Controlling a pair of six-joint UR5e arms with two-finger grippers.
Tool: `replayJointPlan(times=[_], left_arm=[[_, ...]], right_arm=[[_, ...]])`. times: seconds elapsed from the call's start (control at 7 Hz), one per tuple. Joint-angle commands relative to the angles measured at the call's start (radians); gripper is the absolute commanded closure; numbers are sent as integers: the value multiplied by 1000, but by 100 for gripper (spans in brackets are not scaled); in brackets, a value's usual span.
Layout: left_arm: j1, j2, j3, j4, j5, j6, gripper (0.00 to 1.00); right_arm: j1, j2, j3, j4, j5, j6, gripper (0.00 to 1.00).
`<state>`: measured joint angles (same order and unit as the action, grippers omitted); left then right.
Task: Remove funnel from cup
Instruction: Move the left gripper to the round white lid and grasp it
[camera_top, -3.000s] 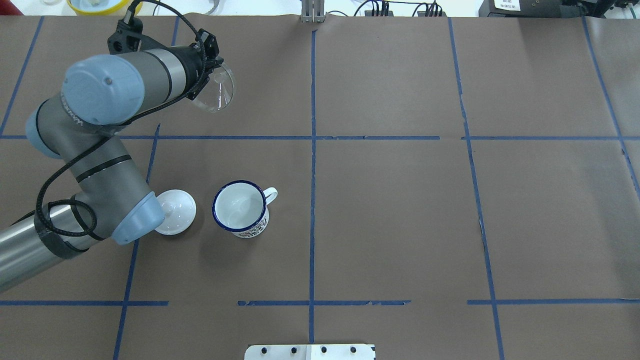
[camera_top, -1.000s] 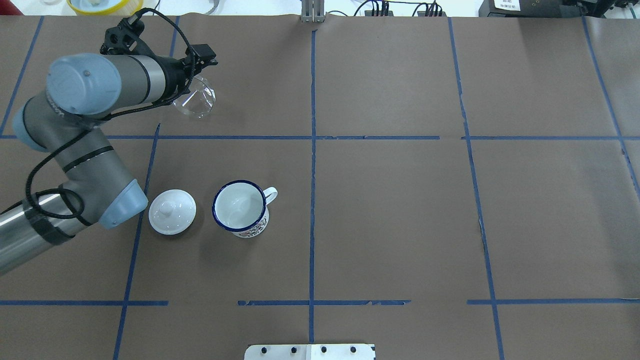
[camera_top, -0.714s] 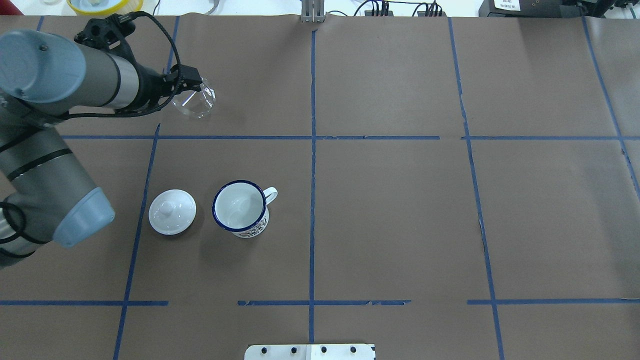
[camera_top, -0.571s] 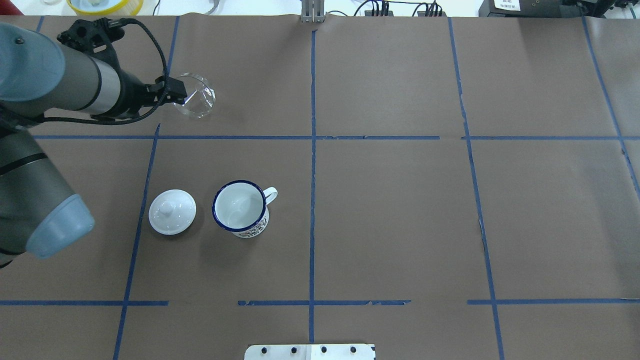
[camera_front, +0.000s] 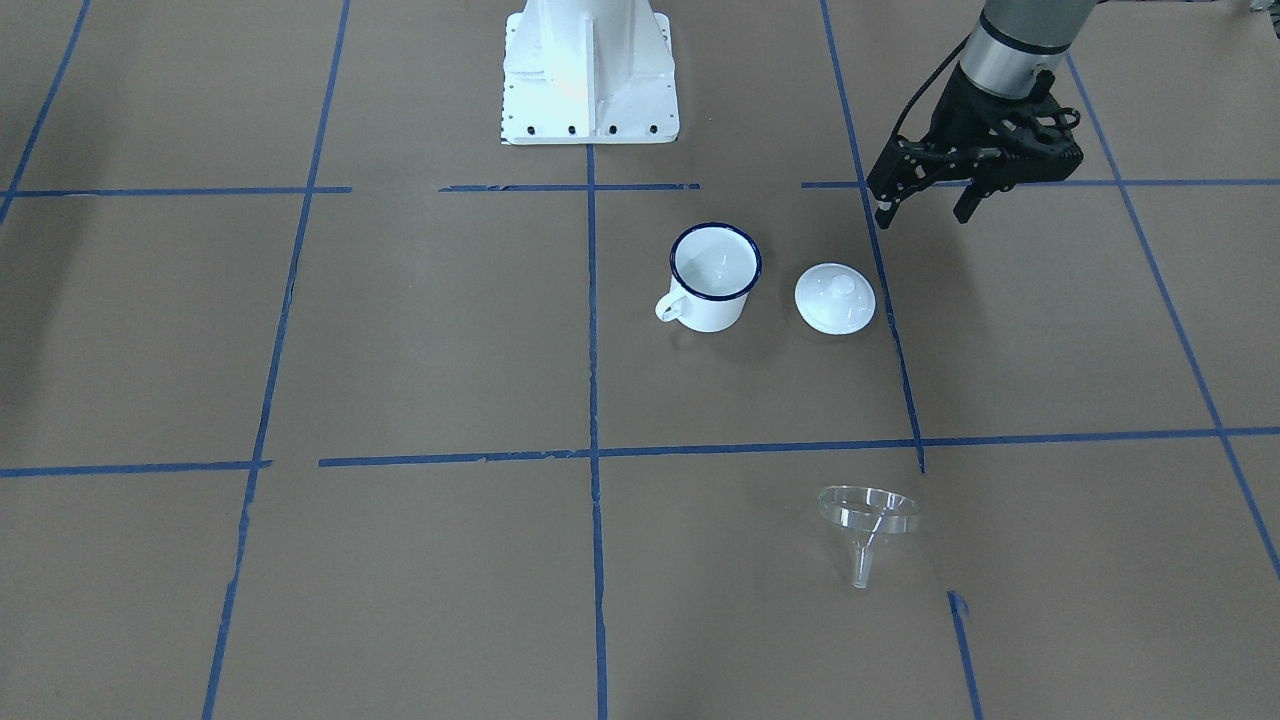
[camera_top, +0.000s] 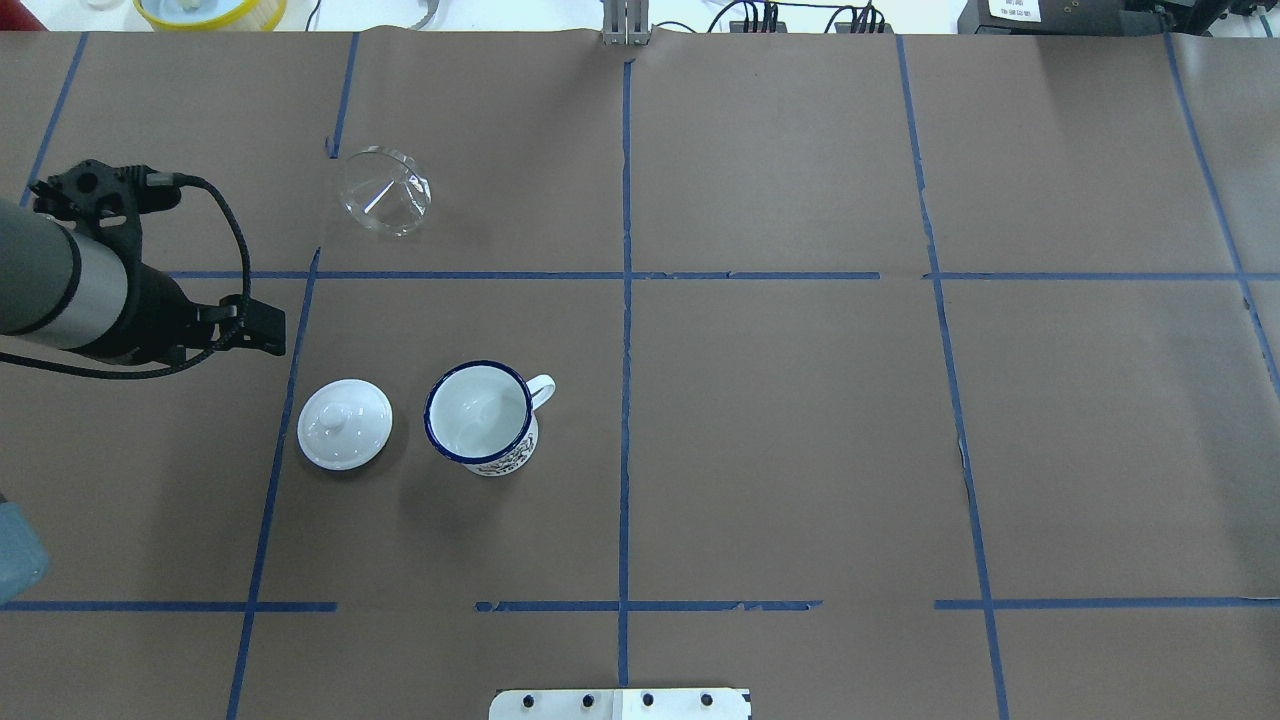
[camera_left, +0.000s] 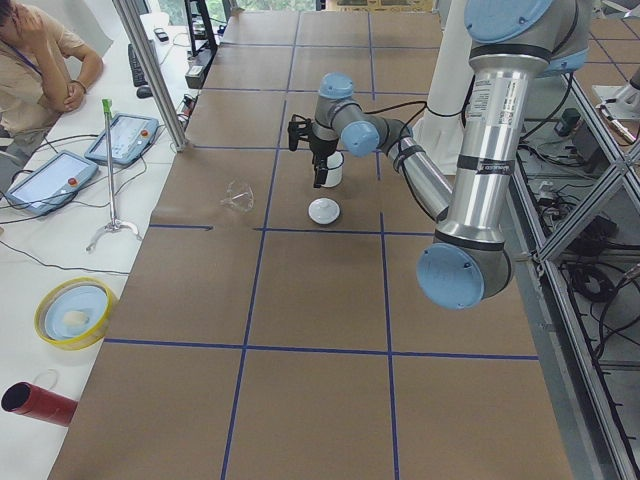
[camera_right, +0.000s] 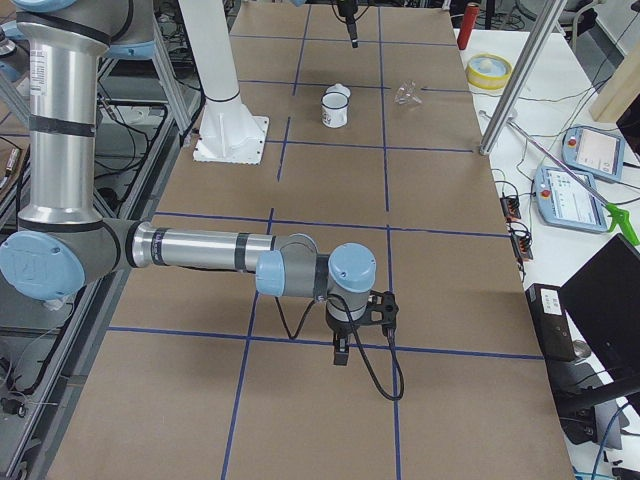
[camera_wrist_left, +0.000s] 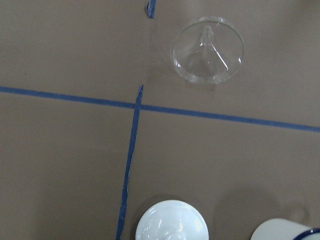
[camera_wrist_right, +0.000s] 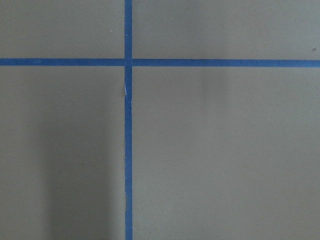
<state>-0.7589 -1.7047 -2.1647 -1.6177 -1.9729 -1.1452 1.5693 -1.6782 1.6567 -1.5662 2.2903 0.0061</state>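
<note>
Hovering left gripper (camera_front: 925, 205): hung above the table (camera_top: 800, 450), fingers apart and empty, well clear of the funnel (camera_top: 385, 192).
Lid (camera_top: 344, 424): white and knobbed, sat just left of the cup (camera_top: 480, 415), not touching.
Funnel: clear, lay tipped on the brown table beyond a blue tape line (camera_top: 450, 275), outside the cup and well apart from it.
Cup: stood upright and empty, handle to its right.
Right gripper (camera_right: 340, 352): low over the table's right end; open.
</note>
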Motion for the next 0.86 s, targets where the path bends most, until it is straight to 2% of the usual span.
replayJointPlan(times=[0.0, 0.29, 0.71], left_arm=[[35, -6, 164, -171, -9, -17, 0], [38, -88, 261, -171, -9, -19, 0], [102, -119, 324, -171, -3, -21, 0]], right_arm=[[0, 0, 0, 0, 0, 0, 0], [0, 0, -2, 0, 0, 0, 0], [0, 0, 0, 0, 0, 0, 0]])
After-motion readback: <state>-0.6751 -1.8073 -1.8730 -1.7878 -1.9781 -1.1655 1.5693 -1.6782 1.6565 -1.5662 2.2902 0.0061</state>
